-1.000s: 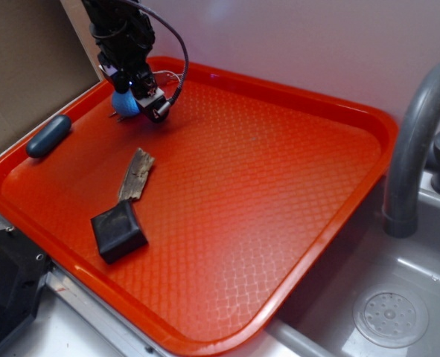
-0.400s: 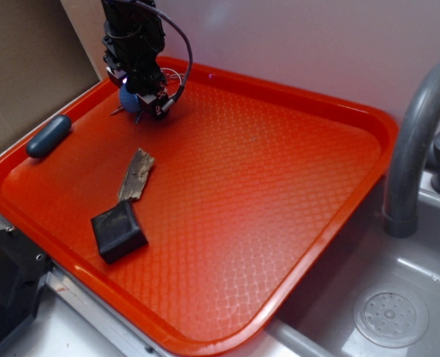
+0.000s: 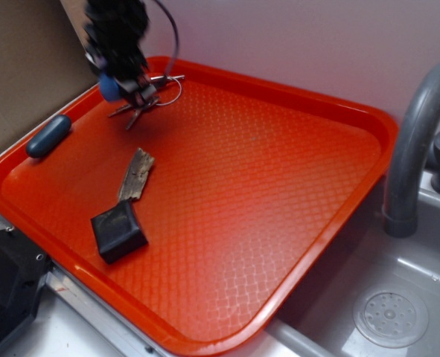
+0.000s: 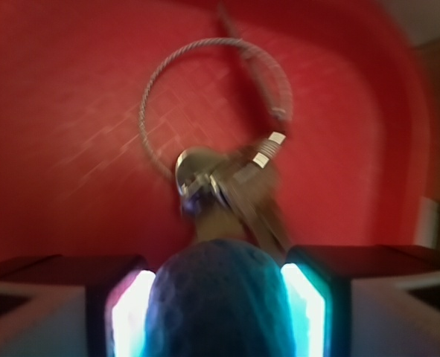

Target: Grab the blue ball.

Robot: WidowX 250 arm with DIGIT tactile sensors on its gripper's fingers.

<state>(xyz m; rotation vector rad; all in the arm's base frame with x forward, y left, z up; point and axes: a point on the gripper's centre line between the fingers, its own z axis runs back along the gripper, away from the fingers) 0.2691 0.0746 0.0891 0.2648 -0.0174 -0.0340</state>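
Observation:
The blue ball sits between my two lit fingers in the wrist view, pressed on both sides. Its metal key ring and keys hang below it over the red tray. In the exterior view my gripper is at the tray's far left corner, blurred by motion, shut on the blue ball. The keys and the ring trail to its right, just above the tray.
The red tray also holds a dark blue-grey capsule on its left rim, a flat brown piece and a black block. A grey faucet and a sink drain lie at the right.
My gripper has risen and shifted left with the blue ball in it. The keys and the ring have come up off the tray and now show beside it.

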